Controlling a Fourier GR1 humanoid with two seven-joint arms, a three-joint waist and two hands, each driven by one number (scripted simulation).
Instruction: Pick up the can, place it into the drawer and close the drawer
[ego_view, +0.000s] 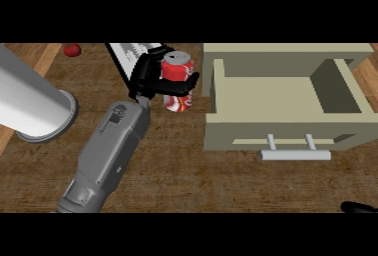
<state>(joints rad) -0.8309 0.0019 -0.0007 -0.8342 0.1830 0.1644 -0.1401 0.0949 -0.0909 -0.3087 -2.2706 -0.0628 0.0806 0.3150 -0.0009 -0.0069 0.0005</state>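
Red can (177, 80) upright, left hand (151, 77) gripping

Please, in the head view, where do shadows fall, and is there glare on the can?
Head view: the open drawer has its right inner wall in shade. The can, held by the left robot hand, shows only a pale sheen on its top, no strong glare.

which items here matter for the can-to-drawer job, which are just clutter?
Job:
- red can, gripped in the left hand
- open drawer with its handle

Clutter:
- white cylinder at the left
- small red object at the top left
- right hand, barely showing at the lower right edge
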